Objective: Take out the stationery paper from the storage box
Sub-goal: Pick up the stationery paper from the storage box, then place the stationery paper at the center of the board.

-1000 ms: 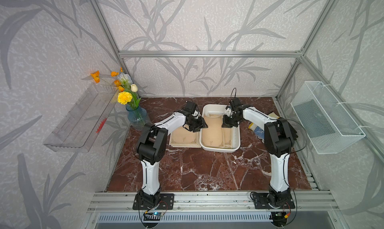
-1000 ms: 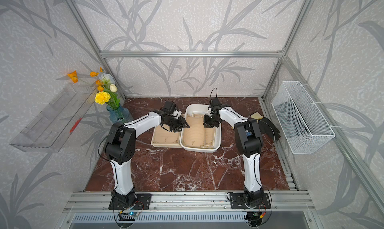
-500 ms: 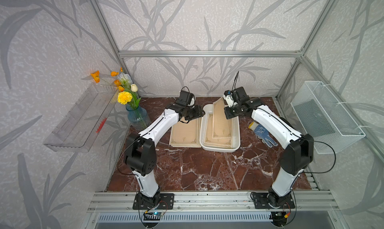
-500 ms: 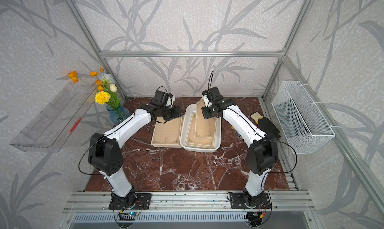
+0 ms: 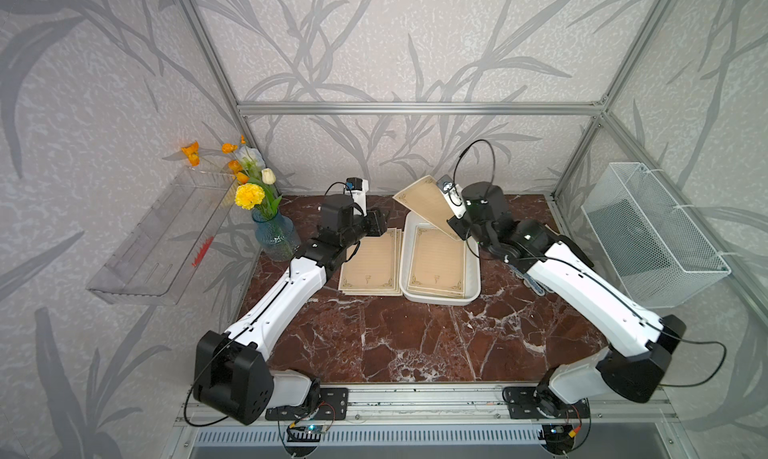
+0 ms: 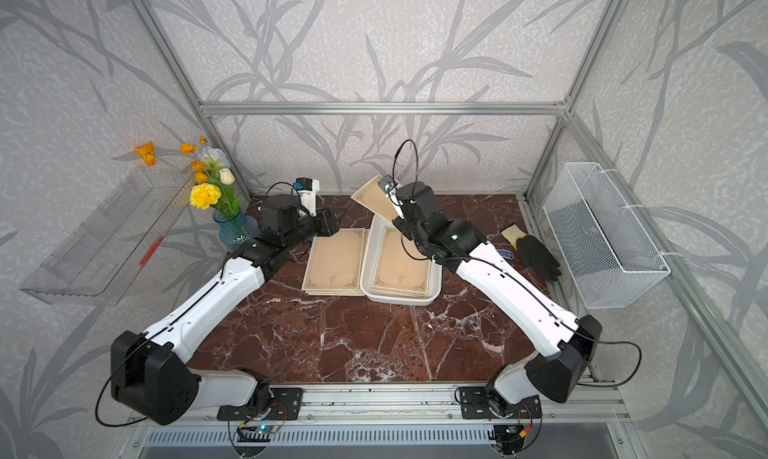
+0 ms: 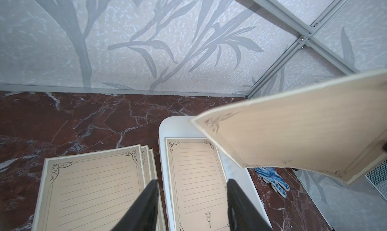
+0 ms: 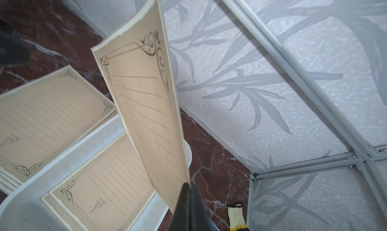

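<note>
Paper shows in three places in both top views. A held sheet (image 5: pixel 424 203) hangs tilted above the far end of the white box (image 5: pixel 474 270), pinched at its lower end by the right gripper (image 5: pixel 454 228). More sheets (image 5: pixel 436 263) lie flat inside the box, and a pile (image 5: pixel 368 265) lies on the marble table (image 5: pixel 395 344) just beside the box's left wall. The left gripper (image 5: pixel 380 224) hovers over the far end of that pile; how wide it stands cannot be told from here. A vase of flowers (image 5: pixel 274 236) stands at the table's far left corner. A clear shelf (image 5: pixel 162 236) hangs on the left wall and a wire basket (image 5: pixel 652 236) on the right. In a top view a black glove (image 6: pixel 536 253) lies on the table to the right of the box.

The left wrist view shows the left gripper (image 7: pixel 191 198) with its two dark fingers (image 7: pixel 146 204) well apart and nothing between them, above the line between pile (image 7: pixel 94 188) and box (image 7: pixel 164 177). The held sheet (image 7: pixel 293 135) slants over the box's far end. A blue glove (image 7: pixel 272 177) lies on the table on the box's other side.

The right wrist view shows the right gripper (image 8: pixel 189 191) clamped on the edge of the held sheet (image 8: pixel 146 114), jaws pressed together on the paper. Below lie the box (image 8: pixel 31 209), the sheets (image 8: pixel 109 181) inside it and the pile (image 8: pixel 41 119) outside.
</note>
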